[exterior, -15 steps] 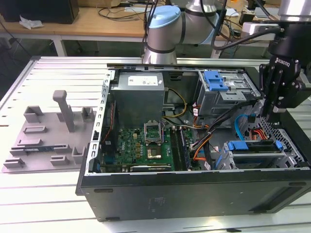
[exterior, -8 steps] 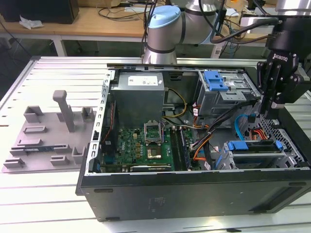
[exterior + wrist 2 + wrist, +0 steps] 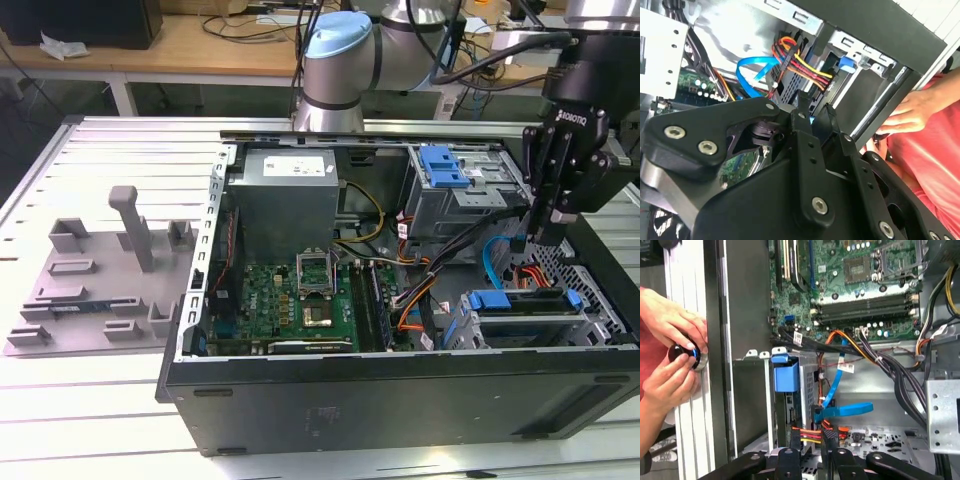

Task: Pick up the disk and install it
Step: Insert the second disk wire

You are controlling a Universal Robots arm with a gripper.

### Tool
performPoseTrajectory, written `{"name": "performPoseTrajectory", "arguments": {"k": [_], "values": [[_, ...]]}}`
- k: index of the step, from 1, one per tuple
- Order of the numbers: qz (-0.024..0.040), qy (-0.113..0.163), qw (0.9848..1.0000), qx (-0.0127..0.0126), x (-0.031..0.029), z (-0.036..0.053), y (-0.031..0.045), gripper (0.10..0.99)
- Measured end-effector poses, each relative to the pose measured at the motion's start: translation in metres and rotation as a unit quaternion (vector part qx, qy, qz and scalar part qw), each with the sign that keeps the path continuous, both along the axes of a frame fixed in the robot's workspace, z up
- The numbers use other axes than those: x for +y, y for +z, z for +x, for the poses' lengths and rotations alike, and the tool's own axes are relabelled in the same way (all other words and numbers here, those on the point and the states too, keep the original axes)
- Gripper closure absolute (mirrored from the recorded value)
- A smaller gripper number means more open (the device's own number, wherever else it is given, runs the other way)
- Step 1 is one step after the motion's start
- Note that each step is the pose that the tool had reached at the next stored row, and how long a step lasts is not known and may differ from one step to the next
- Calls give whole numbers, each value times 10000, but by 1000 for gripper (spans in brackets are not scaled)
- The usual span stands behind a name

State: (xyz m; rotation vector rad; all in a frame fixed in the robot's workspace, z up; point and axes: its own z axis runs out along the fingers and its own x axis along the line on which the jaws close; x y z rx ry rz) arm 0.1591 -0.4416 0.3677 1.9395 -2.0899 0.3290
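Gripper (image 3: pixel 541 236) above open computer case (image 3: pixel 400 395), fingers partly open holding nothing, near disk (image 3: pixel 527 300) in bay

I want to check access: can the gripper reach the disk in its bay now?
Probably yes. The gripper hangs inside the open case above the disk, whose blue-framed top looks uncovered; the coloured cables nearby might brush it.

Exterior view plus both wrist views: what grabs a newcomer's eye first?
The open computer case with its green motherboard dominates the exterior view. The black gripper hangs over the case's corner at that view's right, above the blue-framed disk. In the first wrist view, a person's hands rest beside the case.
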Motion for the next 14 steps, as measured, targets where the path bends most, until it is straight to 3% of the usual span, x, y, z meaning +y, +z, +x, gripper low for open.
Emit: {"name": "performPoseTrajectory", "arguments": {"k": [1,7,9,12,14], "values": [[0,-9,10000,22,1,0,-1,784],[3,-2,10000,15,0,-101,-4,784],[3,6,10000,6,0,-120,-8,784],[2,37,10000,-37,5,-169,-30,784],[3,46,10000,-41,8,-193,-35,784]]}}
